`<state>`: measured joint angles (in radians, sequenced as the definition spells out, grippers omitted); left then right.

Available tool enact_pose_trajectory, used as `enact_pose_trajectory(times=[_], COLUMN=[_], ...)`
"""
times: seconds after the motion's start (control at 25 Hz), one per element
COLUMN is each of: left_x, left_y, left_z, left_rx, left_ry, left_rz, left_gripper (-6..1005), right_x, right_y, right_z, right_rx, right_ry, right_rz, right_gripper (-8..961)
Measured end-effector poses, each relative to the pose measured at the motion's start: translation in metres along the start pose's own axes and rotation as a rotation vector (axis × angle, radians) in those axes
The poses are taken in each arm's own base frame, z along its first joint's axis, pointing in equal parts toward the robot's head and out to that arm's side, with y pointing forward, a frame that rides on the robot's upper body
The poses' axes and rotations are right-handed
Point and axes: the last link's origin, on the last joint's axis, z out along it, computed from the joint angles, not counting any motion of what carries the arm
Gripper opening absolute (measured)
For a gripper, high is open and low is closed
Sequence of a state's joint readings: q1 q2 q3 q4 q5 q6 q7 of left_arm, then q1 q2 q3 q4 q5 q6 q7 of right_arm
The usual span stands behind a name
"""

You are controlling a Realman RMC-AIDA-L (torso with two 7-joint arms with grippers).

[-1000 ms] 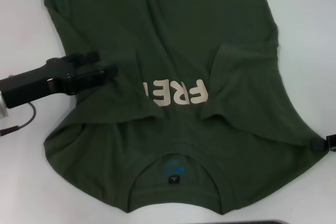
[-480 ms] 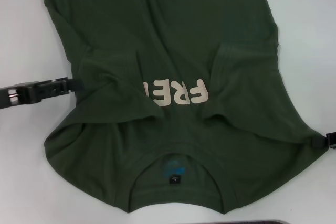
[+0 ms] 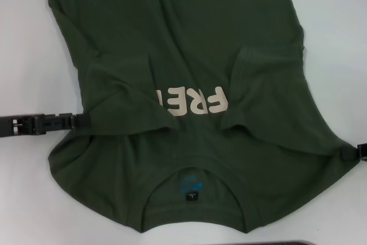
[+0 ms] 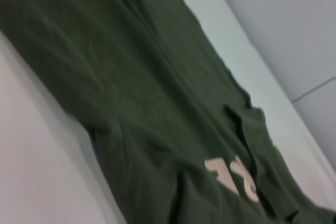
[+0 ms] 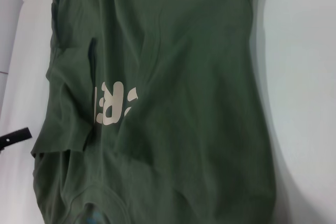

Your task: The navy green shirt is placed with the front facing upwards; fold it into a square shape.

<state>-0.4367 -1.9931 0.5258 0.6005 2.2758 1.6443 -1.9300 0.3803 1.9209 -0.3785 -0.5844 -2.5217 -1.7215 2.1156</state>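
Head view: the shirt (image 3: pixel 189 55) lies spread across the white bench (image 3: pixel 332 27), both sleeves folded inward. The left gripper (image 3: pixel 80 121) reaches in level from the left edge, tips at the shirt's side; the right gripper (image 3: pixel 352 154) touches its right edge. I cannot tell how either's jaws stand.

Left wrist view: shirt (image 4: pixel 136 87) runs diagonally across the frame.

Right wrist view: shirt (image 5: pixel 173 103) fills the middle.

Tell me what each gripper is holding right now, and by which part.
The left gripper holds nothing, at the navy green shirt left edge by the folded sleeve, the right gripper is at its right shoulder edge; whether it holds the shirt cannot be told, its grip is not visible.

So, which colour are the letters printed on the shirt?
Cream, on the dark green shirt; the letters show best in the head view.
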Motion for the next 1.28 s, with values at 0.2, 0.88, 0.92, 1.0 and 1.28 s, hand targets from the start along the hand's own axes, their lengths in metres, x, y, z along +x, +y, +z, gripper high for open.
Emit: enact_pose_trajectory(times=[0.2,0.88,0.92,1.0,1.28], left_x=[-0.003,-0.007,-0.007,-0.007,-0.004], left_y=[-0.001,0.027,0.029,0.031,0.039], left_z=[0.006,0.041,0.044,0.046,0.049], left_rx=[0.014,-0.125,-0.134,-0.145,-0.190], left_ry=[-0.034,-0.155,-0.158,-0.162,-0.162], left_rz=[0.006,0.087,0.092,0.098,0.118], left_gripper=[885,885,885,885,884], right_x=[0.000,-0.002,-0.002,-0.002,-0.004], right_y=[0.000,0.001,0.001,0.000,0.001], right_z=[0.000,-0.002,-0.002,-0.002,-0.002], right_rx=[-0.003,0.000,0.001,0.002,0.004], right_ry=[0.001,-0.001,-0.001,-0.002,-0.002], right_rz=[0.000,-0.001,-0.001,-0.001,-0.007], right_gripper=[36,35,35,35,35])
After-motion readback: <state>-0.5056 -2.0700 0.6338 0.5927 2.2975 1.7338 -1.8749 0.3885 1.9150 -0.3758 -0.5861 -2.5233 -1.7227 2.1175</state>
